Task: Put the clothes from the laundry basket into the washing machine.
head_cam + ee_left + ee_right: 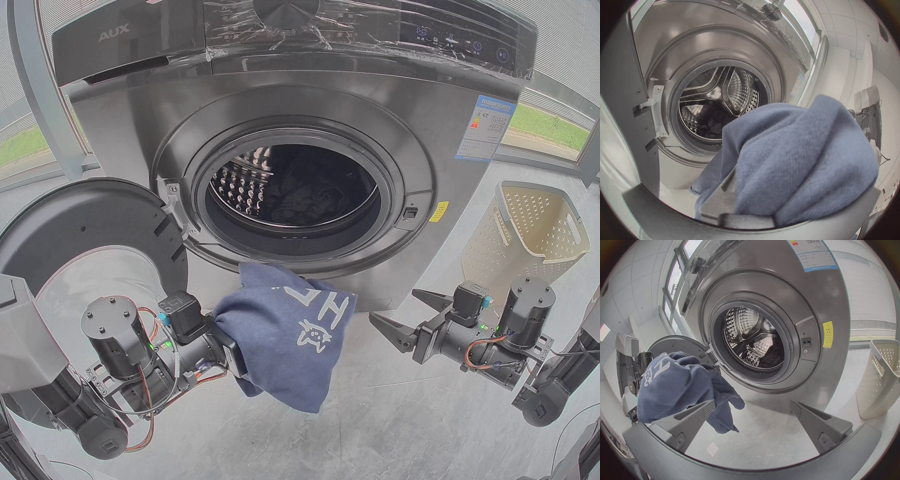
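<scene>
A blue garment with white print (294,328) hangs from my left gripper (234,350), just below and in front of the washing machine's open round drum (294,187). The cloth drapes over that gripper (747,200) and hides its fingers; it shows as a blue bundle (675,383) in the right wrist view. Dark clothes (306,197) lie inside the drum (750,340). My right gripper (409,315) hovers open and empty to the right of the garment, its fingers (693,418) spread wide. The cream laundry basket (531,237) stands tilted on the floor at the right.
The machine's door (81,244) is swung open to the left, close beside my left arm. Grey floor (375,406) lies in front of the machine. The basket (881,380) sits near the machine's right front corner.
</scene>
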Available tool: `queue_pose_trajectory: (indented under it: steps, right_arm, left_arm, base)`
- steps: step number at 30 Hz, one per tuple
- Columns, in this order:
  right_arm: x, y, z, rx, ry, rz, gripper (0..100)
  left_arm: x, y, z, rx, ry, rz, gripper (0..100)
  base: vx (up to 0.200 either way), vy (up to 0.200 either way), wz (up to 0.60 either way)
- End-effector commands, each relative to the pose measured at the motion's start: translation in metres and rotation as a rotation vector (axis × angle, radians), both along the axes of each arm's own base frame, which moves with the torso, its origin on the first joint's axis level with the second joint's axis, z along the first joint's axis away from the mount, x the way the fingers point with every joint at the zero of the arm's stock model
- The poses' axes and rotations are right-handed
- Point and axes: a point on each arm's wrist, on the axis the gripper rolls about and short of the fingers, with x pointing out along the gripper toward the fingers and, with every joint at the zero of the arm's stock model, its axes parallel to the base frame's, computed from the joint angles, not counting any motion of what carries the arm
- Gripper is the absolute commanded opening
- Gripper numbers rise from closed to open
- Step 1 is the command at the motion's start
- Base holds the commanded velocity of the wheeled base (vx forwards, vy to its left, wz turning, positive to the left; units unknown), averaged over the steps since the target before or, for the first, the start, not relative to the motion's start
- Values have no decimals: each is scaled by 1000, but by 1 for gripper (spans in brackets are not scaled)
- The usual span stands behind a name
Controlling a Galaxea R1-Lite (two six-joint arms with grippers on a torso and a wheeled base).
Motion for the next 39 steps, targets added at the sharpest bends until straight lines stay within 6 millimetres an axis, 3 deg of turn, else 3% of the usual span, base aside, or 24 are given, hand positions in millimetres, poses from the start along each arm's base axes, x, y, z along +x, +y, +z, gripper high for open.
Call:
queue_pose_trajectory:
  steps: [1, 9, 20, 32, 36, 39]
  right_arm:
    - [0, 1, -2, -3, 5, 3, 100]
    - [-1, 1, -3, -6, 9, 5, 100]
    - [-24, 13, -10, -21, 14, 93, 100]
    - [-28, 15, -13, -28, 24, 107, 100]
    - [-28, 15, -13, -28, 24, 108, 100]
    - [-29, 16, -14, -28, 26, 113, 100]
  left_arm:
    - [2, -1, -4, 7, 10, 0, 0]
    - [1, -2, -5, 12, 11, -8, 0]
    - [-7, -19, -10, 22, 26, -51, 0]
    - [-7, -21, -11, 12, 38, -31, 0]
    - [2, -26, -10, -7, 28, -22, 0]
    - [25, -43, -11, -22, -10, 32, 0]
  base:
    - [200, 0, 0]
    - [200, 0, 0]
    - [0, 0, 0]
    - [0, 0, 0]
    - [0, 0, 0]
    - [0, 0, 0]
